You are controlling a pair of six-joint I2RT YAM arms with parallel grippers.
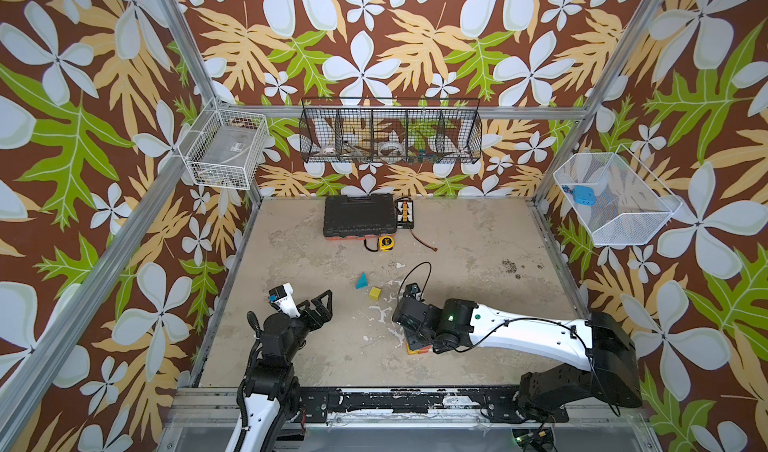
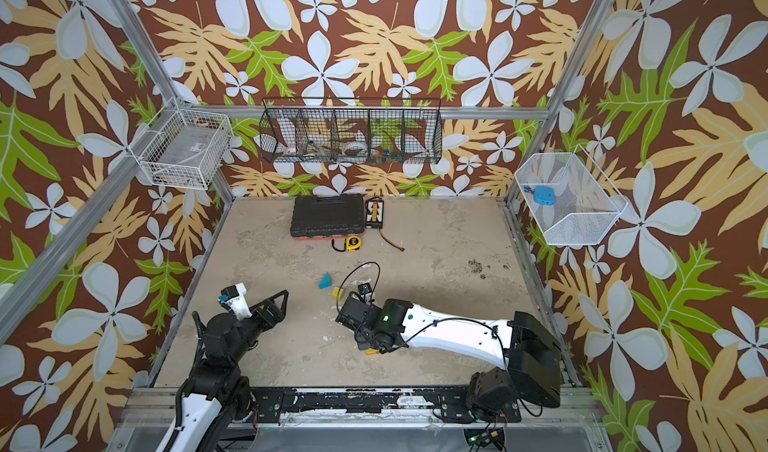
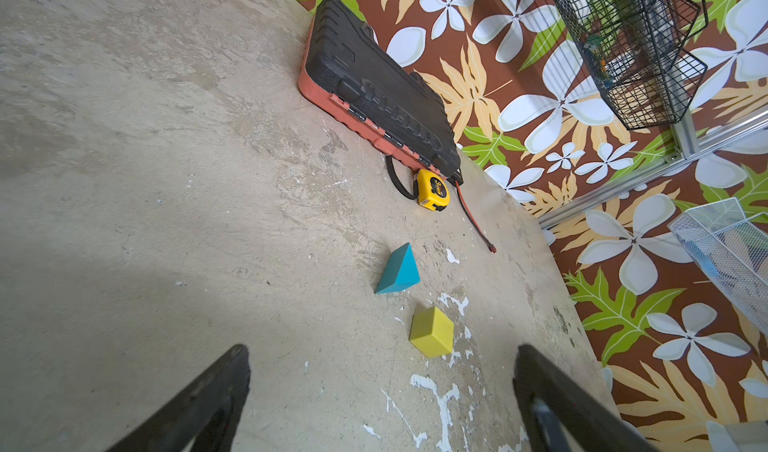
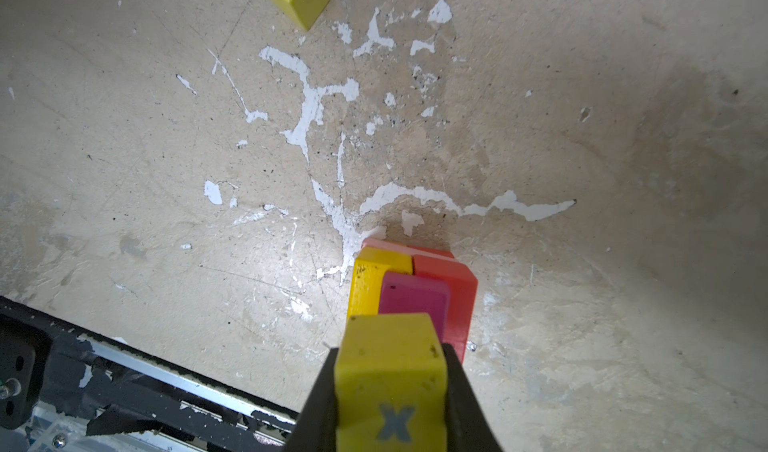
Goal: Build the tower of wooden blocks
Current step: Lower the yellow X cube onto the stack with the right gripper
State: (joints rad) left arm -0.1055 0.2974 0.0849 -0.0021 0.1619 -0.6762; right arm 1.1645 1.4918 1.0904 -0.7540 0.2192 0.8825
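The left claw (image 3: 380,371) hangs spread and empty near the teal wedge (image 3: 398,271) and loose yellow cube (image 3: 432,331) on the surface. The right claw (image 4: 390,352) pinches a yellow block (image 4: 388,387) above the tower (image 4: 415,296); best lowered squarely before release.

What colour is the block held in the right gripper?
The held block is yellow with a grey X, clearest in the right wrist view.

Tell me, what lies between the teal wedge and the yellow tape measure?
Nothing: only bare, scuffed table between teal wedge and tape measure, seen in the left wrist view.
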